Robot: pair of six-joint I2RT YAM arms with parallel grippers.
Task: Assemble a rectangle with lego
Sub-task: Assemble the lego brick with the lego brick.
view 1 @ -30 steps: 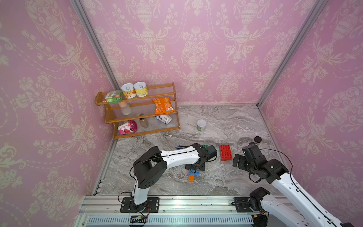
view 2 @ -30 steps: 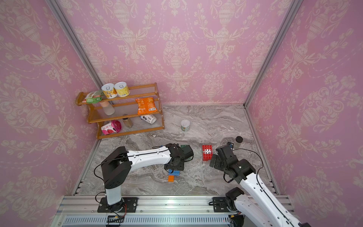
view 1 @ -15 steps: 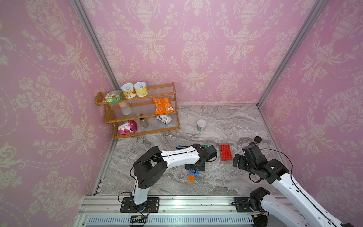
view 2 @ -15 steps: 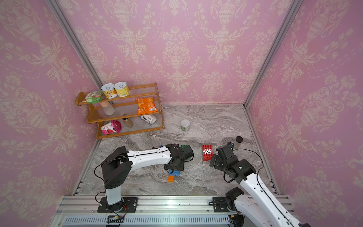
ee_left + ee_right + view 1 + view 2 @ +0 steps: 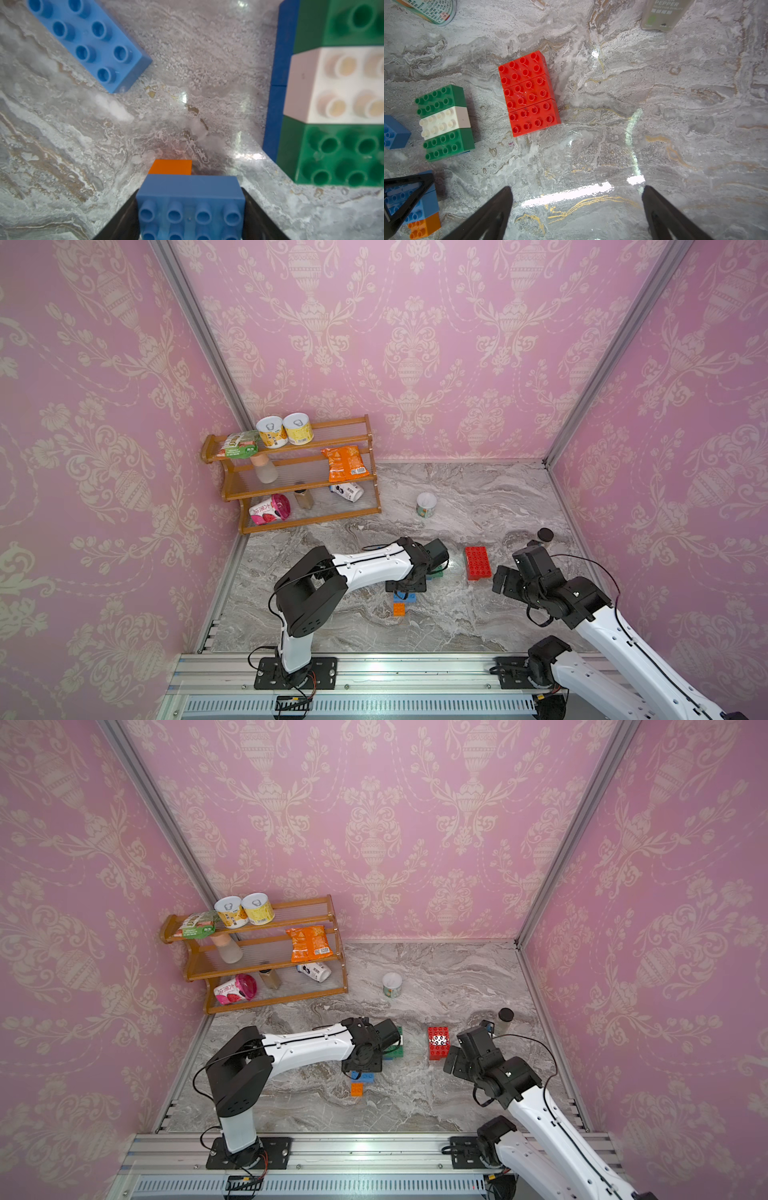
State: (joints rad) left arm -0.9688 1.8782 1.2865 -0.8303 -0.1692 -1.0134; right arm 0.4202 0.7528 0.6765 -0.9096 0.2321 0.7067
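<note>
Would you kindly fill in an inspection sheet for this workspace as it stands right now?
surface: grey marble table, some glare.
job's things: red slab of three bricks; green-white-green row on a blue base; loose blue brick; orange brick beside the held blue brick.
clutter: tin, pepper bottle, rack of tins and snack packets.
grippers: left gripper shut on the held blue brick; right gripper open, empty, above bare table.
cables: black leads hang in loose loops.
surroundings: pink patterned walls; aluminium rail in front.
</note>
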